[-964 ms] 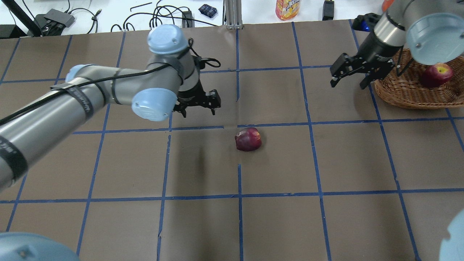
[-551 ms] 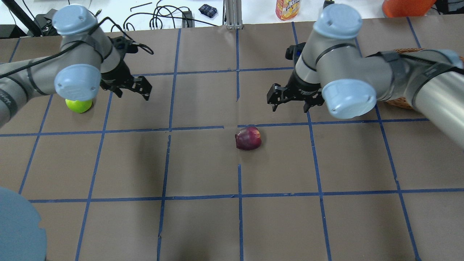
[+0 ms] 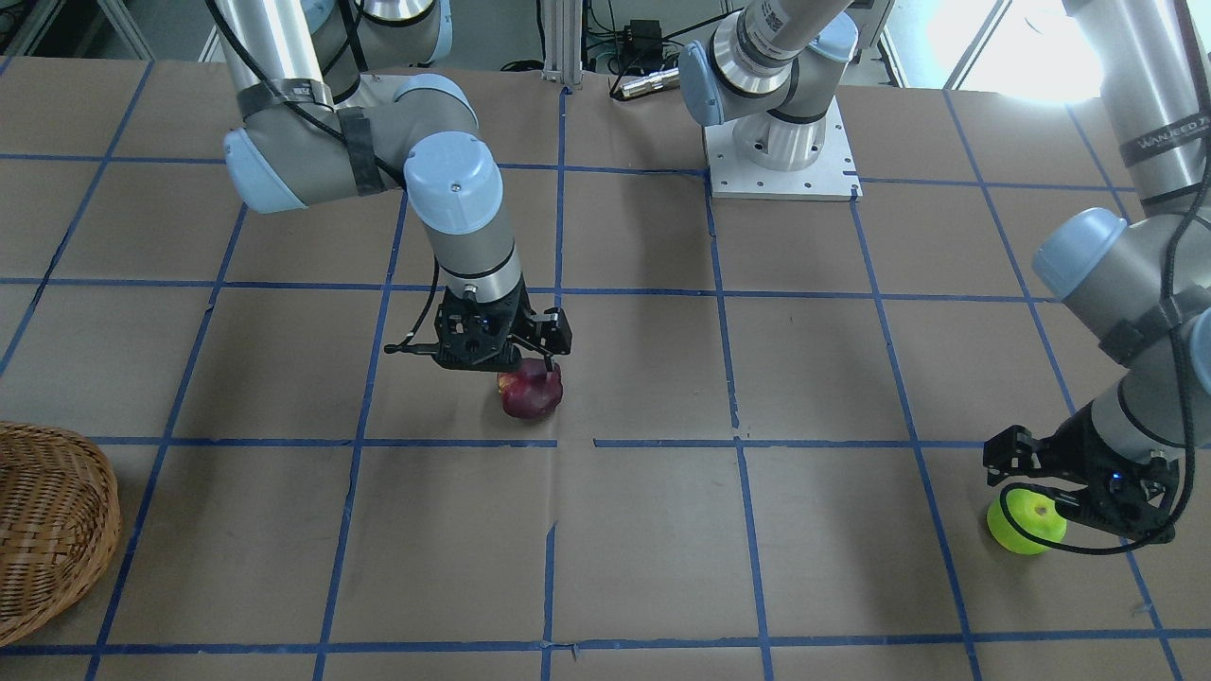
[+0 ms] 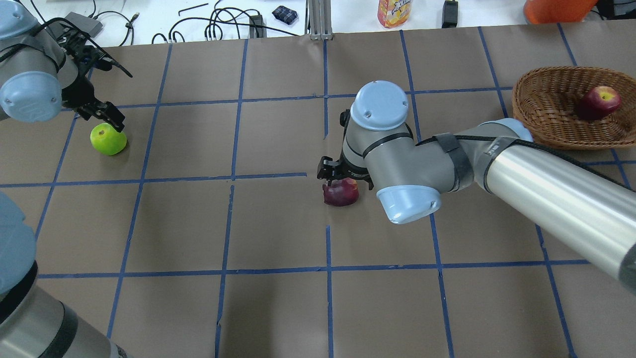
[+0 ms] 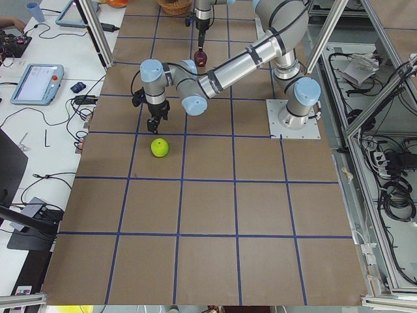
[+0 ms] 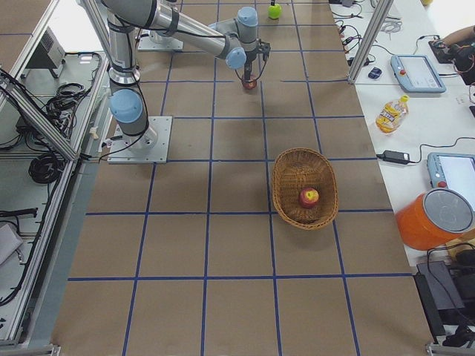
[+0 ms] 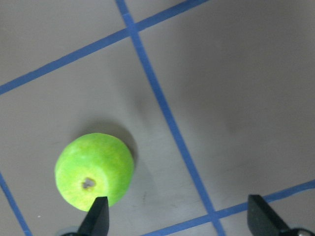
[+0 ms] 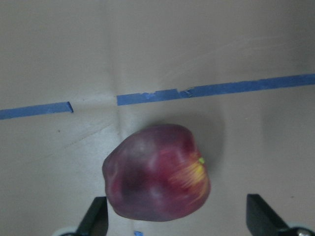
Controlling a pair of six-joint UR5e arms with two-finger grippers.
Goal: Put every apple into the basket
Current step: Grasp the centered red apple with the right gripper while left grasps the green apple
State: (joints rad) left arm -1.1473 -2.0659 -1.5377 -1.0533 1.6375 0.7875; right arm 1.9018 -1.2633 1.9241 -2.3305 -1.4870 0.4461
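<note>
The dark maroon apple (image 4: 341,194) lies mid-table. My right gripper (image 4: 345,180) hangs open just above it, and in the right wrist view the apple (image 8: 157,179) sits between the open fingertips (image 8: 96,219), nearer the left one. The lime green apple (image 4: 108,139) lies at the far left. My left gripper (image 4: 103,115) is open just beyond it, and in the left wrist view the apple (image 7: 94,171) lies by the left fingertip (image 7: 97,216). The red apple (image 4: 598,101) lies inside the wicker basket (image 4: 541,112) at the far right.
Blue tape lines grid the brown table. Past its far edge lie cables (image 4: 218,22), a yellow bottle (image 4: 394,12) and an orange container (image 4: 554,9). My right forearm (image 4: 546,184) slants over the table's right half, in front of the basket.
My right gripper has moved nearer and down to just above the maroon apple. My left gripper has moved further left to beside the green apple. Both stay open.
</note>
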